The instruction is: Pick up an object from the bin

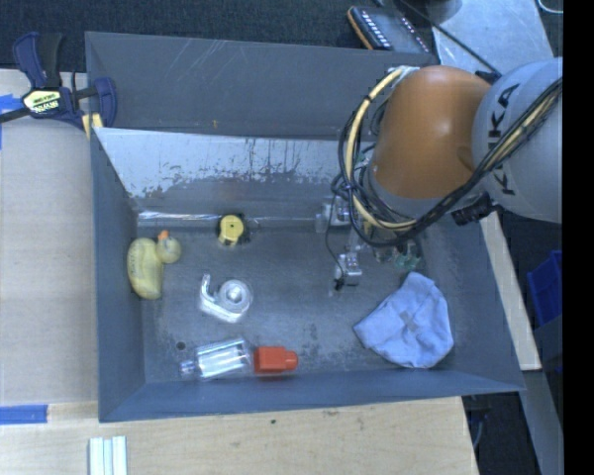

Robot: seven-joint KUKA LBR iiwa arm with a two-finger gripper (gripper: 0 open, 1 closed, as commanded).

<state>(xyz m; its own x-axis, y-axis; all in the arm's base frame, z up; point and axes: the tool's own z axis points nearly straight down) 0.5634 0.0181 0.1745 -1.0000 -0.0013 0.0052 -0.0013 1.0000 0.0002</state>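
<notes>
Tool (346, 269) of mine is hanging right of the frame's middle, near a blue cloth (409, 323); open or shut, I cannot tell.

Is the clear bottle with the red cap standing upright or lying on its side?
Lying on its side: the clear bottle stretches along the bin floor near the front wall, its red cap pointing right.
</notes>
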